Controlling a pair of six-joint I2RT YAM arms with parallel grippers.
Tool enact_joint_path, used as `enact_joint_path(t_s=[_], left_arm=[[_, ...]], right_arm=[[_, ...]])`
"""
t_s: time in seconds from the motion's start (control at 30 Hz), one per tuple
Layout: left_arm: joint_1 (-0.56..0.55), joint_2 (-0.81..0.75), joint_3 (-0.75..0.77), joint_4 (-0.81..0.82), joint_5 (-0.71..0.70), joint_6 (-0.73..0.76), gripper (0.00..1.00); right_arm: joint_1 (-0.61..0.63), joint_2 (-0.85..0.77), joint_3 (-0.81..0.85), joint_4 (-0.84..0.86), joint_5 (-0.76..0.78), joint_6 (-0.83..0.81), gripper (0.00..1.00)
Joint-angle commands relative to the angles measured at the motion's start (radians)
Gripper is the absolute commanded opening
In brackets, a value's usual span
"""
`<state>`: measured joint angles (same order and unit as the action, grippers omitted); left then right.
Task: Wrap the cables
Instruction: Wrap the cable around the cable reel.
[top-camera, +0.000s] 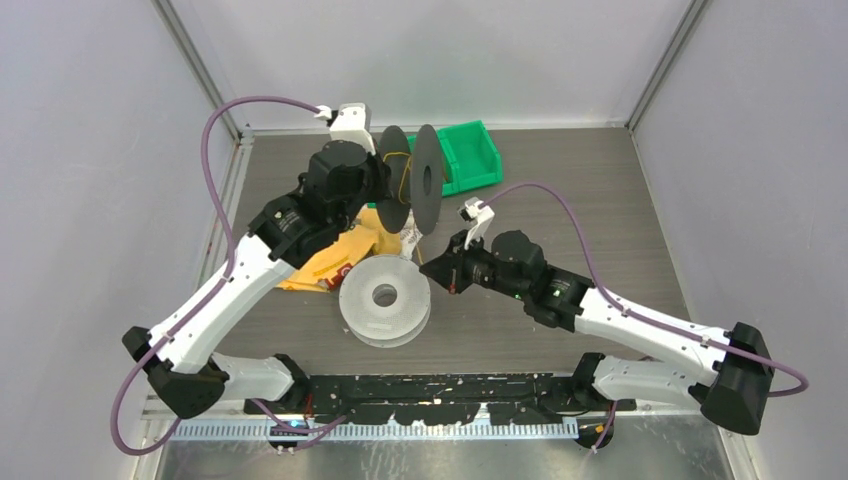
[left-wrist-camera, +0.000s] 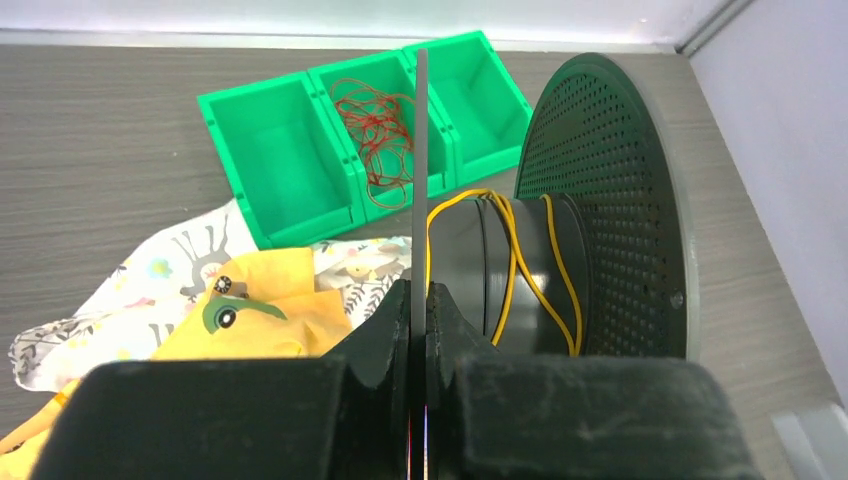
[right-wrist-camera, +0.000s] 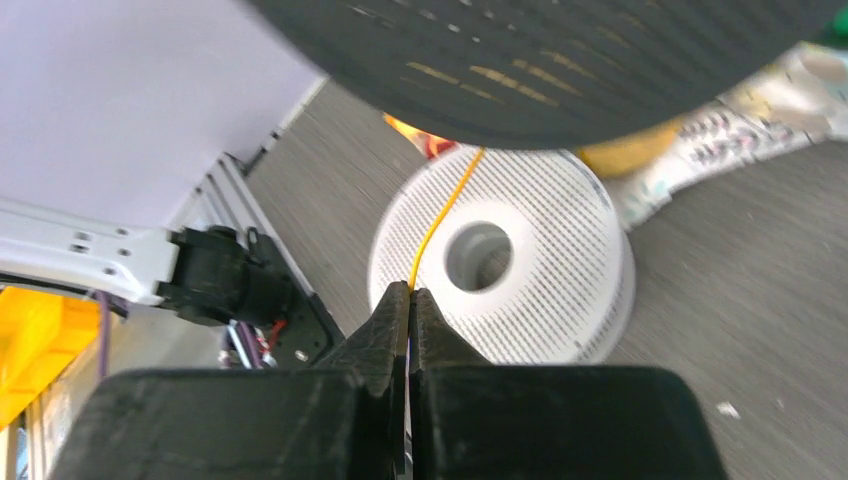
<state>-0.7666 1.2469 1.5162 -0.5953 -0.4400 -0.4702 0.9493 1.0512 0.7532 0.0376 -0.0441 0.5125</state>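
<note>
Yellow cable (right-wrist-camera: 440, 222) end hidden inside right pincer (right-wrist-camera: 409, 292); dark spool (right-wrist-camera: 560, 60) cropped at top

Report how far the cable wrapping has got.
Done: a few loose turns of yellow cable sit on the hub of the dark spool. In hand: the left gripper clamps the spool's flange, the right gripper pinches the yellow cable's free length. Left: tightening those turns, and the red cable loose in the middle compartment of the green bin.
</note>
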Motion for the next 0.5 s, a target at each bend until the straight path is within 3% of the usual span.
enact_joint_path(t_s=[0.0,0.23,0.47], left_arm=[[-0.038,0.030,0.016,0.182,-0.161,0.029,0.01],[-0.056,0.043,-0.051,0.164,-0.096,0.061,0.00],[-0.085,0.021,-0.092,0.176,0.022,0.169,0.00]], right_arm=[[0.039,0.018,0.146,0.078,0.018,-0.023,0.01],[0.043,0.039,0.318,-0.059,0.041,-0.123,0.01],[0.041,0.081,0.386,-0.113,0.110,-0.188,0.01]])
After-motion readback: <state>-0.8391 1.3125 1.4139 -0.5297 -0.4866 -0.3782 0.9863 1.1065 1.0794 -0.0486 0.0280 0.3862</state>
